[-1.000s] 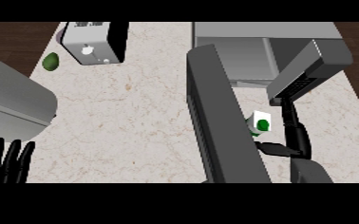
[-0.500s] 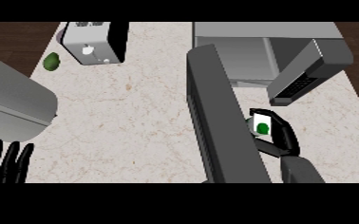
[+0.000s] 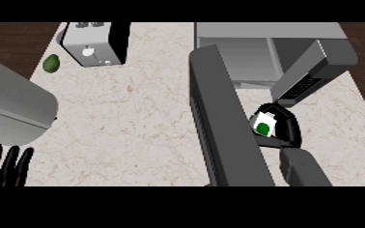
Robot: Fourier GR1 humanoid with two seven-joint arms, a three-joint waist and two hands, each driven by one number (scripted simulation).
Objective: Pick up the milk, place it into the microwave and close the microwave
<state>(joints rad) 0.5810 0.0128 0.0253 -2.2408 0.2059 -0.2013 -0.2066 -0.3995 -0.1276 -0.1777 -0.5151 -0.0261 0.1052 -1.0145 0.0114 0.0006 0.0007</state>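
The milk (image 3: 264, 123) is a small white carton with a green mark, on the counter right of the microwave's open door (image 3: 222, 121). My right hand (image 3: 285, 125) has its black fingers curled round the carton, its white top and green mark still showing. The microwave (image 3: 278, 53) stands at the back right with its cavity open toward me. At the lower left edge my left hand (image 3: 16, 164) rests open with fingers up.
A toaster (image 3: 92, 43) stands at the back left of the counter, with a green avocado-like fruit (image 3: 50, 63) beside it on the left. A grey appliance or pan (image 3: 21, 108) juts in from the left edge.
My right hand moved in on the milk and curled its fingers round the carton. The left hand has stayed at the lower left edge.
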